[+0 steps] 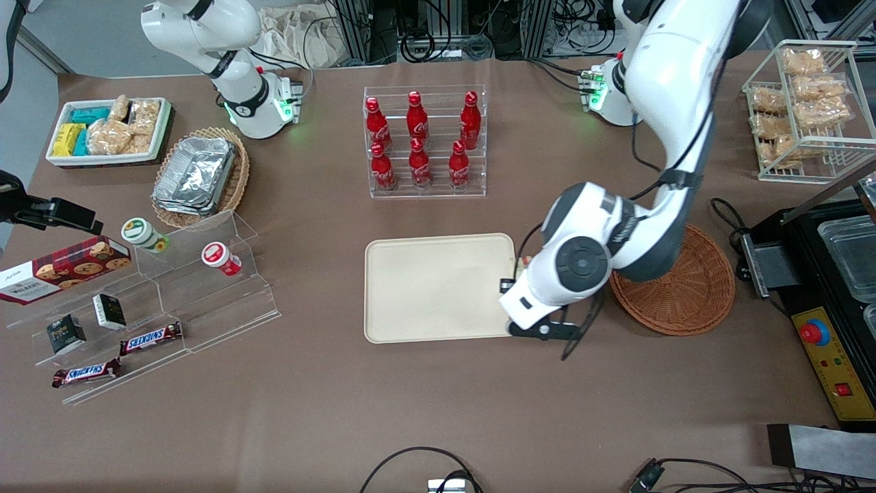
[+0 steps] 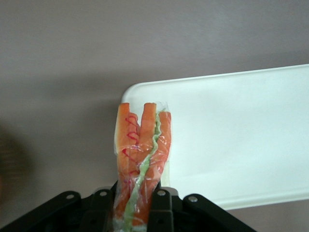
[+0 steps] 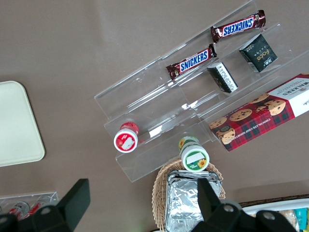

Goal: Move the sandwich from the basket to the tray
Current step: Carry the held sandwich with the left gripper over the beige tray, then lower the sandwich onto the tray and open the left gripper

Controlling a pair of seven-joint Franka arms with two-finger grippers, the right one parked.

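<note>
My left gripper [image 2: 134, 200] is shut on the sandwich [image 2: 142, 150], a plastic-wrapped wedge with orange-red layers and a green strip that sticks out past the black fingers [image 2: 161, 200]. In the left wrist view the sandwich hangs over a rounded corner of the cream tray [image 2: 241, 135]. In the front view the arm's white wrist covers the gripper [image 1: 521, 272] above the tray [image 1: 431, 287] edge nearest the basket, with a sliver of the sandwich [image 1: 525, 261] showing. The round reddish-brown basket [image 1: 684, 301] lies beside the tray toward the working arm's end, partly under the arm.
A clear rack of red cola bottles [image 1: 424, 144] stands farther from the front camera than the tray. Toward the parked arm's end are a tan basket of foil trays [image 1: 198, 174], a white snack bin [image 1: 109, 130] and an acrylic stand [image 1: 171, 301]. A black appliance [image 1: 835, 294] sits beside the basket.
</note>
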